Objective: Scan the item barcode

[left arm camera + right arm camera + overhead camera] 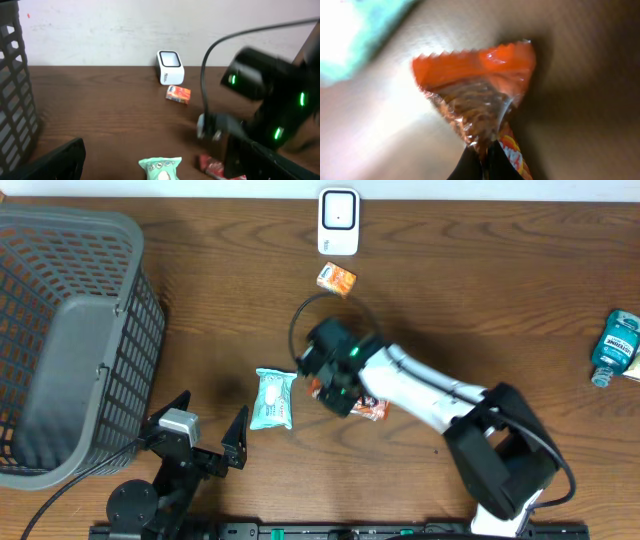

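Now, overhead: right gripper [335, 385] pinched shut on shiny orange packet [372, 410], mid-table, beside soft teal pack [272, 398]; left gripper [212, 418] wide open, empty; meshy grey basket [140, 350] at left.
Left wrist: white boxy scanner [170, 66] by wall, small orange box [178, 94] just before it; black arm [270, 100] blocking most of packet.
Right wrist: crinkly foil, zigzag top edge, squeezed between dark fingers [467, 170].

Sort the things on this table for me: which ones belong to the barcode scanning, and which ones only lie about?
Belonging to the job: orange packet, pinched in the shut right hand; white scanner.
Lying about for now: small orange box; teal packet; grey basket; blue bottle; open left hand.
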Controlling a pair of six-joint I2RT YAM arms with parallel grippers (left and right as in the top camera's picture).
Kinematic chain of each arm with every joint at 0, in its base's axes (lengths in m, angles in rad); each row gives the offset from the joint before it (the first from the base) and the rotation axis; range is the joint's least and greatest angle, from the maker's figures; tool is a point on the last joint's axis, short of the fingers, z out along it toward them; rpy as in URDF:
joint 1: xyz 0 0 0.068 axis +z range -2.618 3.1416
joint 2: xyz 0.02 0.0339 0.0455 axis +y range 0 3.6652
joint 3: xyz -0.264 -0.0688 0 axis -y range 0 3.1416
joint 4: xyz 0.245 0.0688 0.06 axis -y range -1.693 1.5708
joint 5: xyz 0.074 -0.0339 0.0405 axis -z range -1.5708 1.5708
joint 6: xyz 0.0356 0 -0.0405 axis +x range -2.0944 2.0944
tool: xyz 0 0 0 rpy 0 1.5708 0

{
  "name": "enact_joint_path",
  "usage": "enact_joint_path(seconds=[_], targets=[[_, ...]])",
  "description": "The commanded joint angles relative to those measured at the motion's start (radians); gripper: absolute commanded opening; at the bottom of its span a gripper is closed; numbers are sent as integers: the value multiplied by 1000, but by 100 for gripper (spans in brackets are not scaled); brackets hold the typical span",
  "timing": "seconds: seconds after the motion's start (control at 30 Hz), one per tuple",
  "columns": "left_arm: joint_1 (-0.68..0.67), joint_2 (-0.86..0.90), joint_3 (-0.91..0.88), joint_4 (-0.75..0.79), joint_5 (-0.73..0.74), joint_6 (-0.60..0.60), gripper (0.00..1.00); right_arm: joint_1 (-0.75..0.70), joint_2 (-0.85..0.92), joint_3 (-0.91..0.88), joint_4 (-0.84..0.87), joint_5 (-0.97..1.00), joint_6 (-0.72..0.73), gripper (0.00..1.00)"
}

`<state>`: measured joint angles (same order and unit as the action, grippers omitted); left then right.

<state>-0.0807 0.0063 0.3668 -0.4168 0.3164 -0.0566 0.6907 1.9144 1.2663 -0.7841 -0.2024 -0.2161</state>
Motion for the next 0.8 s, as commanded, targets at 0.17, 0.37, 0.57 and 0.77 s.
enact_joint_path(seconds=[0.17, 0.37, 0.57, 0.77], targets=[[-4, -3, -1, 2, 13, -13, 98, -294, 6, 138, -217, -980, -124, 1], [-4, -3, -1, 2, 13, -13, 98, -270, 6, 138, -268, -732, -158, 47], [-4, -3, -1, 2, 13, -13, 98, -129, 6, 117, -163, -234, -82, 99], [-4, -3, -1, 2, 13, -13, 98, 116, 6, 27, 7, 264, -15, 99]])
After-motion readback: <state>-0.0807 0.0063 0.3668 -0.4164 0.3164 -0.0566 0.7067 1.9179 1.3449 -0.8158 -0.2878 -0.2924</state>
